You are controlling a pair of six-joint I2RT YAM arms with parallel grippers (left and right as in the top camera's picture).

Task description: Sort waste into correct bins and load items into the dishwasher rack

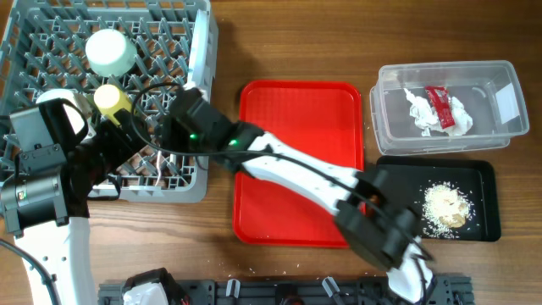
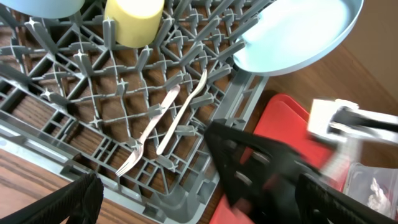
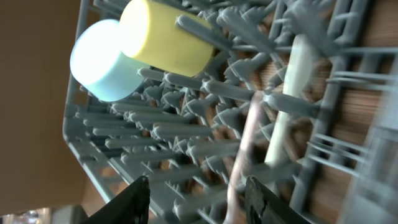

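The grey dishwasher rack (image 1: 161,193) stands at the back left. In it are an upturned pale bowl (image 1: 110,51), the yellow cup (image 1: 110,99) and the plate (image 1: 200,59) on edge at its right side. The white fork (image 2: 146,140) and spoon (image 2: 183,112) lie side by side on the rack floor. My right gripper (image 3: 199,199) is open and empty just above them, over the rack's right part (image 1: 174,123). My left gripper (image 2: 211,205) is open and empty above the rack. The clear tub (image 1: 508,127) holds the napkin (image 1: 419,110) and red packet (image 1: 440,106). The black tray (image 1: 483,169) holds rice scraps (image 1: 445,207).
The large red serving tray (image 1: 296,110) lies in the middle, with my right arm (image 1: 322,182) stretched across it. A whitish rounded thing (image 1: 59,106) shows at the rack's left, partly behind my left arm. In the left wrist view the right gripper (image 2: 261,162) is a black blur close by.
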